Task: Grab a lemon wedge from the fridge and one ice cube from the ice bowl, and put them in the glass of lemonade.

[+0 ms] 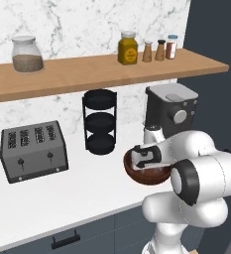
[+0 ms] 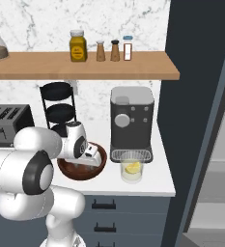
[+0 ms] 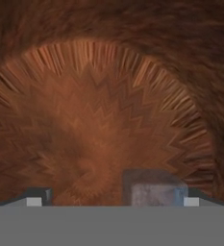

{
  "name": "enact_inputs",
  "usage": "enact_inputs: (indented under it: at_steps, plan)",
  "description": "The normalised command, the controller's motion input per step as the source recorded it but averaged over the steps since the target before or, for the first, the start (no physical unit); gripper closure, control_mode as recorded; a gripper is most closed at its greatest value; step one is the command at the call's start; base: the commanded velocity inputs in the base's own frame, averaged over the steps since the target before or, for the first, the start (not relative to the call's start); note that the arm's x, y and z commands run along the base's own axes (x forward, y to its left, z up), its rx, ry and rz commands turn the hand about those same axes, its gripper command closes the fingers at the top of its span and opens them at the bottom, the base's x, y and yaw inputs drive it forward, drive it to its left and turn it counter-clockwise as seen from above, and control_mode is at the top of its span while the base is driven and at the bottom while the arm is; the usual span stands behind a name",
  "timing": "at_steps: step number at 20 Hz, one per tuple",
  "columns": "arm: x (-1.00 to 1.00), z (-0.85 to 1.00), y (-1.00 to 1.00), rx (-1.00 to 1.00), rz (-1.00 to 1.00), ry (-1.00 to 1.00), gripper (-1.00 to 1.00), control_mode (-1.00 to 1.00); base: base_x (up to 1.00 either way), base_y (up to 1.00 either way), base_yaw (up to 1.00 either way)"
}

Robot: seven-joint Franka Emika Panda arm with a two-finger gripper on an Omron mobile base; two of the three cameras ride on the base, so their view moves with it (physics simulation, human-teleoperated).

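Ice bowl (image 2: 81,170): dark reddish-brown, wooden, on the white counter (image 1: 47,198) in front of the black tiered rack (image 1: 99,121) and left of the coffee machine (image 2: 131,123). Gripper (image 3: 112,198) lowered inside it, fingers spread wide and holding nothing; one ice cube (image 3: 153,191) sits between them on the bowl floor, nearer one finger, judged placed for a pinch. Glass of lemonade (image 2: 131,170): just right of the bowl, before the coffee machine, lemon wedge (image 2: 131,168) already floating in it. Ice not yet added.
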Motion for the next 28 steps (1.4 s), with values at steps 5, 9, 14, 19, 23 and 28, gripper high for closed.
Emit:
enact_inputs:
  at_steps: [5,9,14,19,23,28]
  plan:
    - [0.00,-0.01,0.00,0.00,0.00,0.00,-1.00,-1.00,0.00,0.00,0.00]
    - [0.00,0.00,0.00,0.00,0.00,0.00,-1.00,-1.00,0.00,0.00,0.00]
    - [0.00,0.00,0.00,0.00,0.00,0.00,-1.00,-1.00,0.00,0.00,0.00]
    - [0.00,0.00,0.00,0.00,0.00,0.03,1.00,-1.00,0.00,0.00,0.00]
    - [0.00,0.00,0.00,0.00,0.00,0.00,1.00,-1.00,0.00,0.00,0.00]
    - [0.00,0.00,0.00,0.00,0.00,0.01,1.00,-1.00,0.00,0.00,0.00]
